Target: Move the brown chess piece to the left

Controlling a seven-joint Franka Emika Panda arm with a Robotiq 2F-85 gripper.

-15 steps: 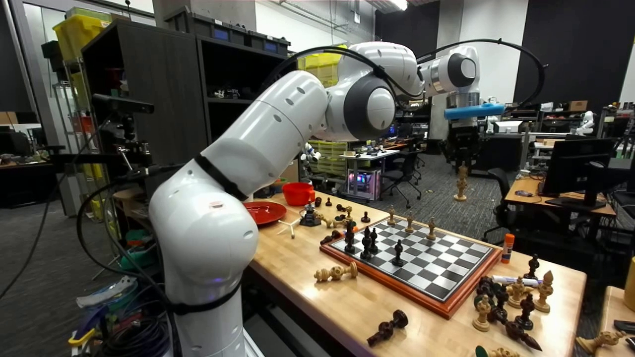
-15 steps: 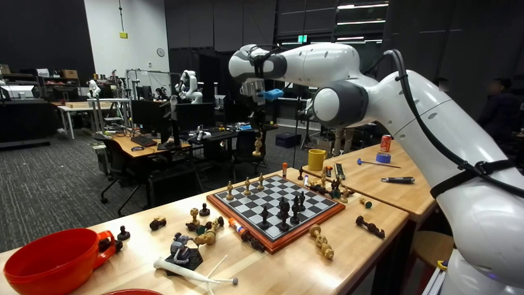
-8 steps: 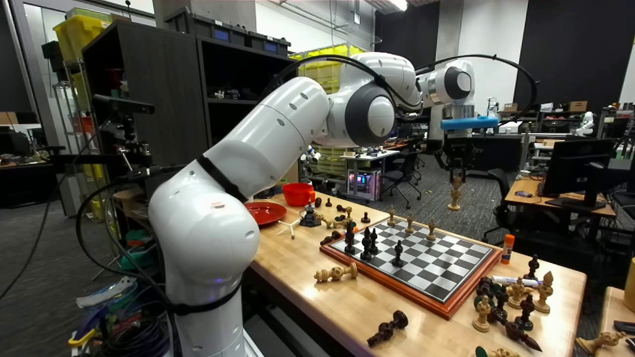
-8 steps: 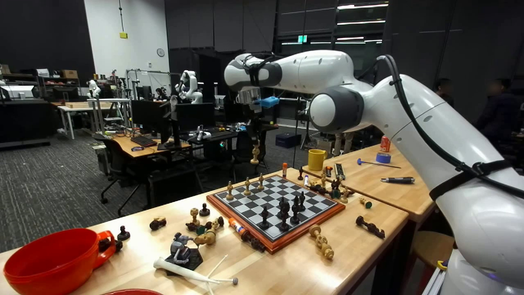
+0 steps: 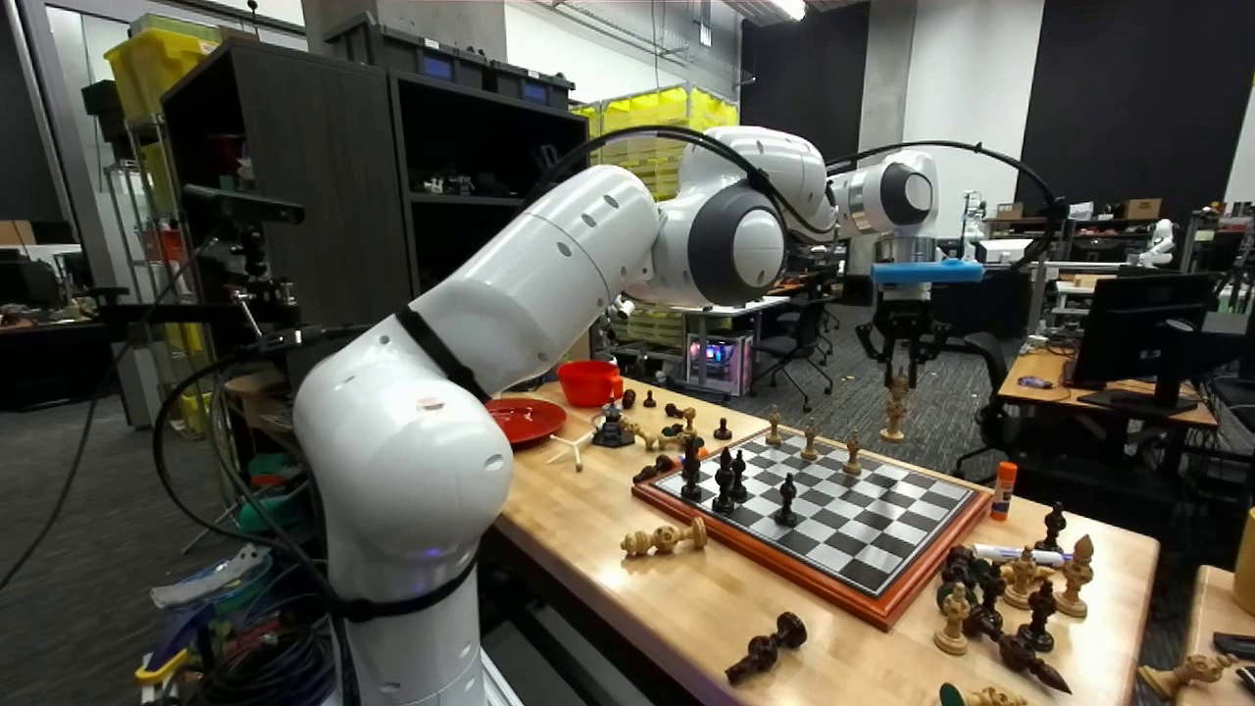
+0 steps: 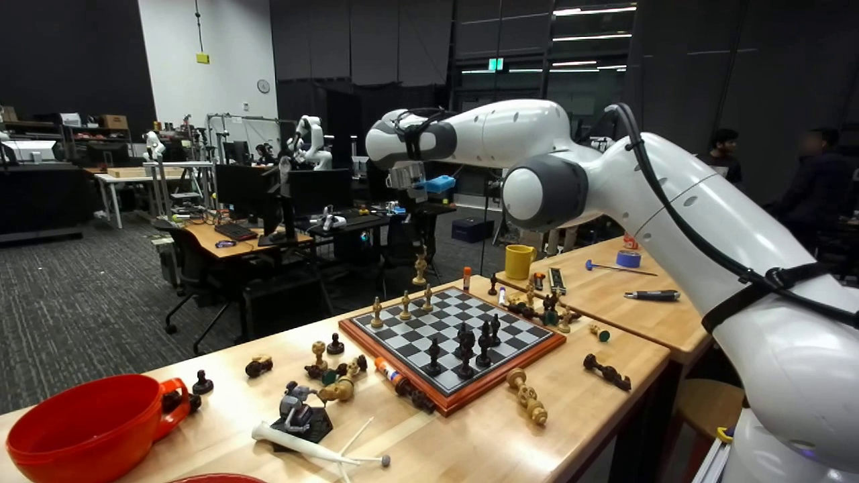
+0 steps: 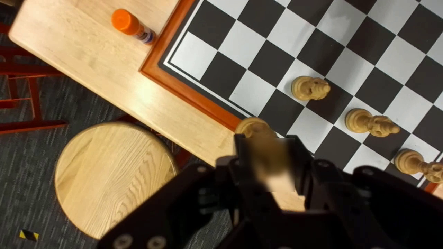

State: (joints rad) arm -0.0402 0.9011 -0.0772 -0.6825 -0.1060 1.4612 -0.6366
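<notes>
My gripper [image 5: 898, 378] is shut on a light brown chess piece [image 5: 893, 420] and holds it upright in the air by its upper part. In an exterior view the gripper [image 6: 421, 243] and the held piece [image 6: 419, 272] hang above the far side of the chessboard [image 6: 493, 298]. In the wrist view the held piece's base [image 7: 250, 127] shows beyond the fingertips [image 7: 265, 139], over the board's edge; its upper part is blurred. Three light brown pieces [image 7: 309, 88] stand in a row on the board [image 7: 204, 20]. Several dark brown pieces [image 5: 725, 482] stand at its opposite side.
An orange glue stick [image 7: 128, 23] stands beside the board. Loose pieces [image 5: 985, 588] lie at one end of the table, others [image 6: 335, 376] at the other end near a figurine [image 6: 295, 408] and red mug [image 6: 94, 429]. A stool [image 7: 114, 180] stands below the table edge.
My gripper has moved down with the light brown piece in it, shifting slightly left in an exterior view. The pieces on the board have not moved.
</notes>
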